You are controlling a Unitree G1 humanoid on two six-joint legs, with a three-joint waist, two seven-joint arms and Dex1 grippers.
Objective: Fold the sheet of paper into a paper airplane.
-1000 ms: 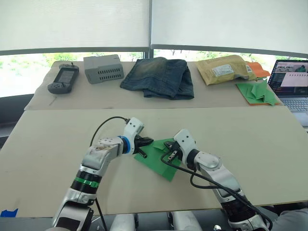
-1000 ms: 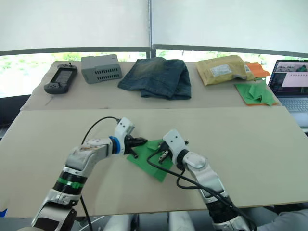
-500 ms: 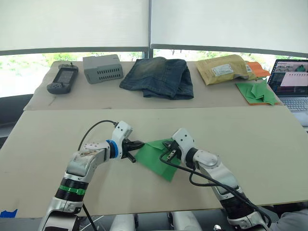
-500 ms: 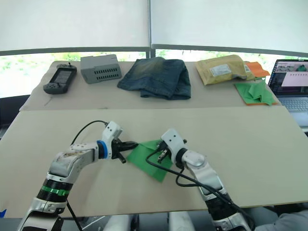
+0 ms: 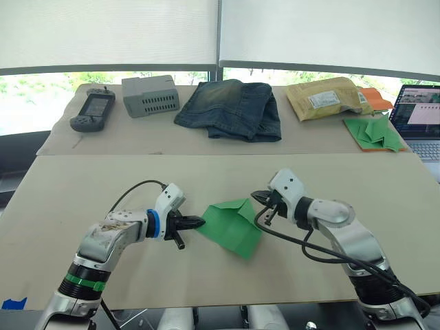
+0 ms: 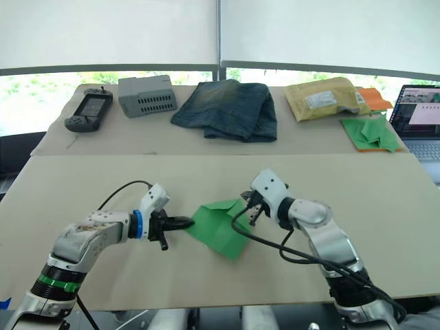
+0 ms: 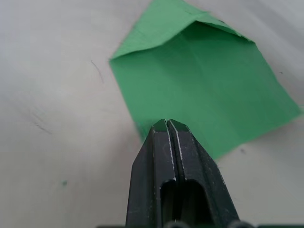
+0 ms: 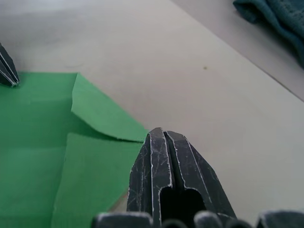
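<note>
The sheet of paper (image 5: 230, 223) is bright green and lies flat near the table's front middle, with two corners folded in as flaps. My left gripper (image 5: 199, 222) is shut, its tip at the sheet's left edge (image 7: 142, 128); whether it touches the paper I cannot tell. My right gripper (image 5: 260, 199) is shut too, with its tip just off the sheet's far right corner beside the flaps. Nothing is held between either pair of fingers.
On the far table lie a black handheld controller (image 5: 91, 112), a grey vented box (image 5: 151, 96), folded jeans (image 5: 230, 110), a yellow padded envelope (image 5: 326, 98) and a pile of green folded papers (image 5: 373, 132) with orange paper (image 5: 377, 98). An open laptop (image 5: 421, 117) stands at far right.
My left gripper drew back leftward off the sheet to its left edge. The right gripper moved rightward off the paper to its far right corner. The sheet stays flat on the table.
</note>
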